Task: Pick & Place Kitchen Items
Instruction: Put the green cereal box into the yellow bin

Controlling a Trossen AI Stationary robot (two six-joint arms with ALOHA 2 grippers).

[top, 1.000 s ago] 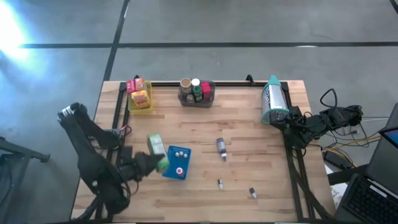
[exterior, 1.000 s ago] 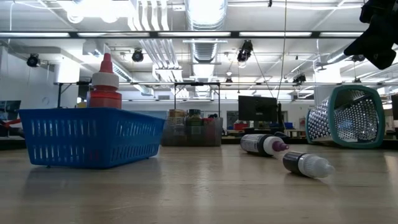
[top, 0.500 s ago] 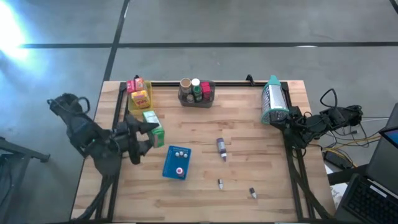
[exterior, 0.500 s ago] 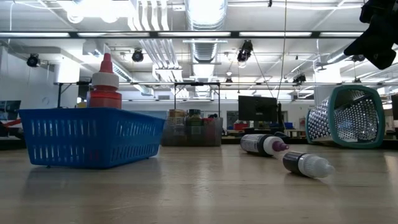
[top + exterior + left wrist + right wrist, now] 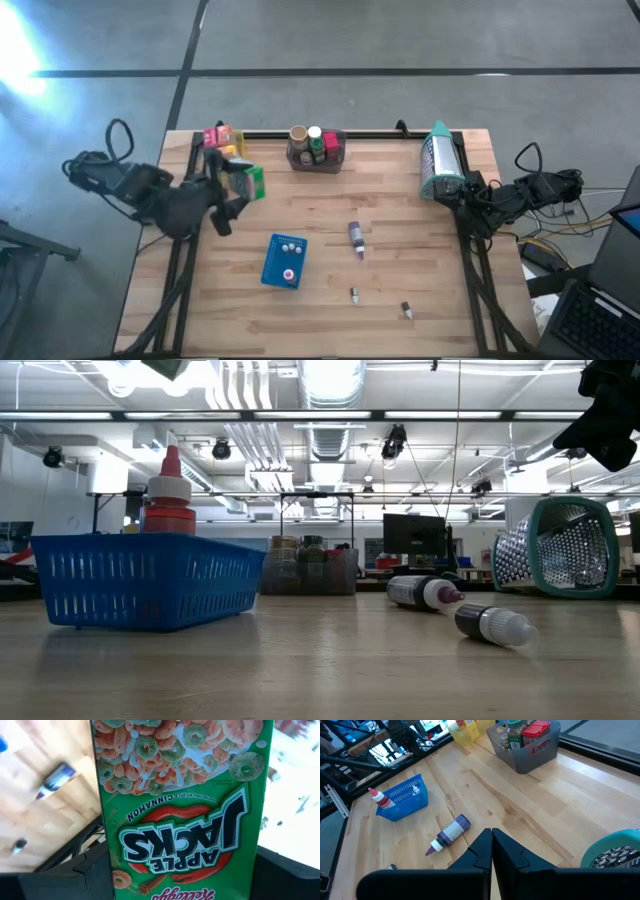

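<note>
left wrist view: left gripper (image 5: 180, 870) clamps a green apple jacks cereal box (image 5: 182, 805), cereal rings printed; lettering inverted.

A lab or industrial workshop is indicated, not a home. Exposed ceiling ducts (image 5: 330, 385) and strip lights (image 5: 300, 415) are seen overhead in the low view, with a dark monitor (image 5: 413, 532) standing at the back of the room. A bare grey concrete floor (image 5: 350, 40) is seen around the wooden table (image 5: 400, 215), which is edged by black metal framing (image 5: 478, 270). Loose cables (image 5: 540, 195) and part of a laptop (image 5: 600, 320) lie off the table's right side.
</note>
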